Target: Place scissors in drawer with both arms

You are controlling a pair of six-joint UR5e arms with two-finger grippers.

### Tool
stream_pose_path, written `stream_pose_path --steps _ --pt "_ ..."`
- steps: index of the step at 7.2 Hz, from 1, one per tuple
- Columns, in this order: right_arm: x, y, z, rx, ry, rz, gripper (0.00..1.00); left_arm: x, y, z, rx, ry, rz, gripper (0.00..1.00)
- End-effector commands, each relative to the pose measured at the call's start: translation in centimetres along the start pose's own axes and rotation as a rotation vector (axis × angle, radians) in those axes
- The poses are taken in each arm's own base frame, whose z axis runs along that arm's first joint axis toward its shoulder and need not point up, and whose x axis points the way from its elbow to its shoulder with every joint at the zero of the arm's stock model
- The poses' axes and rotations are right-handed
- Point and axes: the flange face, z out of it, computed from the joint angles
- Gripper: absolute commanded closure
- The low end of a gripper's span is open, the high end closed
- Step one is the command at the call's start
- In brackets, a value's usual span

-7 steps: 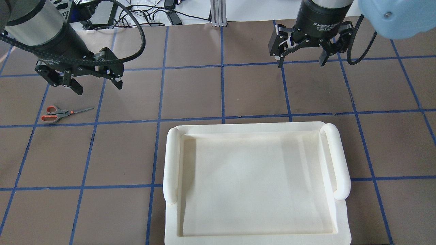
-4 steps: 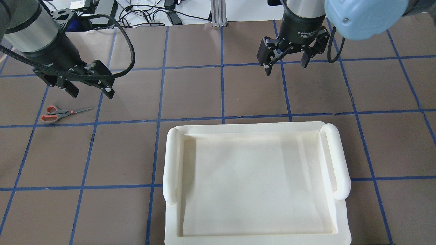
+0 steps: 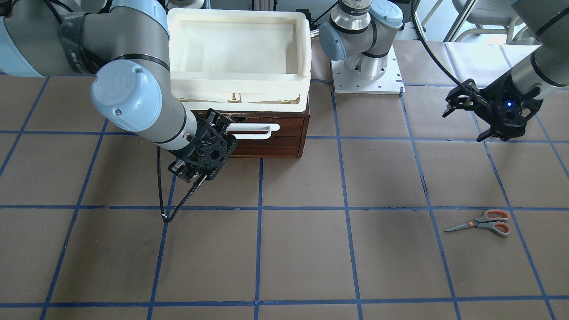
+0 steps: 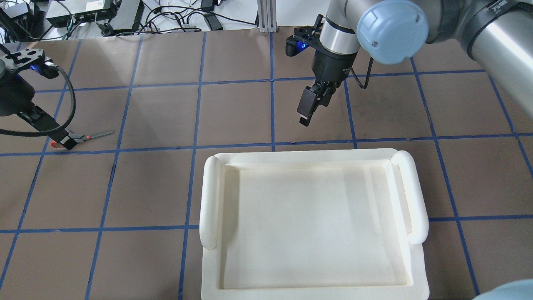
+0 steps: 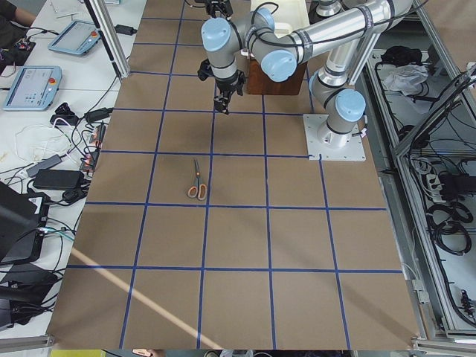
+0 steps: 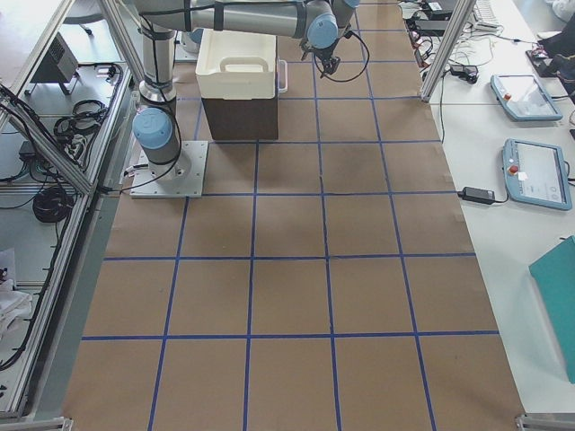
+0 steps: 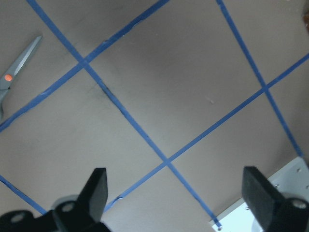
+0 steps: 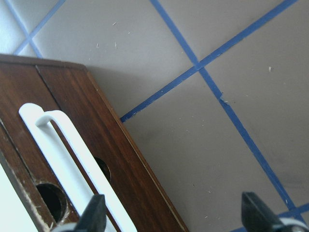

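Observation:
The scissors (image 3: 482,222) lie flat on the brown table, also seen in the overhead view (image 4: 93,135) and at the left wrist view's edge (image 7: 17,67). My left gripper (image 3: 464,124) is open and empty, hanging above the table on the robot's side of them; overhead it (image 4: 62,139) hides their handles. The drawer (image 3: 275,126) is shut in its dark-brown cabinet, with its white bar handle (image 3: 249,131) in front. My right gripper (image 3: 195,171) is open and empty just before the handle's end. The right wrist view shows the handle (image 8: 72,150) beside one finger (image 8: 94,215).
A cream-white plastic tray (image 3: 306,49) sits on top of the cabinet and fills the near middle of the overhead view (image 4: 210,196). The left arm's base plate (image 3: 366,80) stands beside the cabinet. Cables and electronics (image 4: 125,16) lie beyond the table's far edge.
My left gripper has swung left and down, now covering the scissors' handles in the overhead view. My right gripper has moved left, turned edge-on and dropped lower. Both stay open. The scissors have not moved.

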Motion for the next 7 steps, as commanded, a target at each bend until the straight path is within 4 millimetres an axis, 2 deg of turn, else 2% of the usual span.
stream_pose_path --steps 1,2,3,4,5,6,7 --pt "0.5 0.3 3.2 -0.034 -0.06 -0.288 0.0 -5.5 1.0 2.4 -0.02 -0.079 0.251 0.0" --pt "0.3 -0.4 4.1 -0.037 -0.069 -0.415 0.0 -8.3 1.7 3.8 -0.102 -0.121 0.391 0.0" --pt "-0.8 -1.8 4.5 -0.04 -0.05 -0.496 0.0 -10.4 1.9 5.4 -0.154 -0.127 0.559 0.0" --pt "-2.4 -2.8 5.4 -0.082 -0.038 -0.544 0.02 -12.8 2.4 6.6 -0.151 -0.165 0.573 0.0" --pt "-3.2 -3.5 6.2 -0.138 -0.018 -0.576 0.11 -15.6 2.8 8.1 -0.093 -0.218 0.579 0.0" --pt "-3.0 -3.5 6.4 -0.146 -0.012 -0.636 0.21 -17.8 1.7 10.4 -0.052 -0.274 0.695 0.0" --pt "-2.8 -3.4 6.7 -0.152 -0.023 -0.643 0.25 -19.0 1.4 12.3 -0.054 -0.259 0.784 0.0"
